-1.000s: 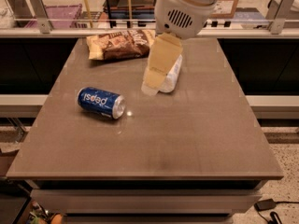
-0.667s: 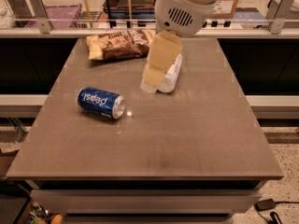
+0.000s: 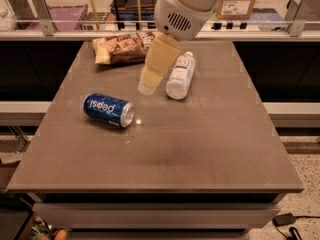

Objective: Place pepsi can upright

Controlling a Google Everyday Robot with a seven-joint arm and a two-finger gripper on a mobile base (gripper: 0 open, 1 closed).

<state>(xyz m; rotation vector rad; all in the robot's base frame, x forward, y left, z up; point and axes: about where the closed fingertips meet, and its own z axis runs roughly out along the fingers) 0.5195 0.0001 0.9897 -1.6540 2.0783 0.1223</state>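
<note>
The blue pepsi can (image 3: 108, 109) lies on its side on the left half of the brown table (image 3: 200, 144), its silver end facing right and toward the front. My gripper (image 3: 148, 85) hangs from the white arm (image 3: 182, 6) above the table's middle back. It is up and to the right of the can, apart from it, and holds nothing that I can see.
A clear plastic water bottle (image 3: 180, 75) with a white label lies just right of the gripper. A snack bag (image 3: 125, 48) lies at the back left of the table. A railing and shelves stand behind the table.
The gripper has moved left, away from the water bottle and toward the can's side of the table, so the bottle shows more fully. The can has not moved.
</note>
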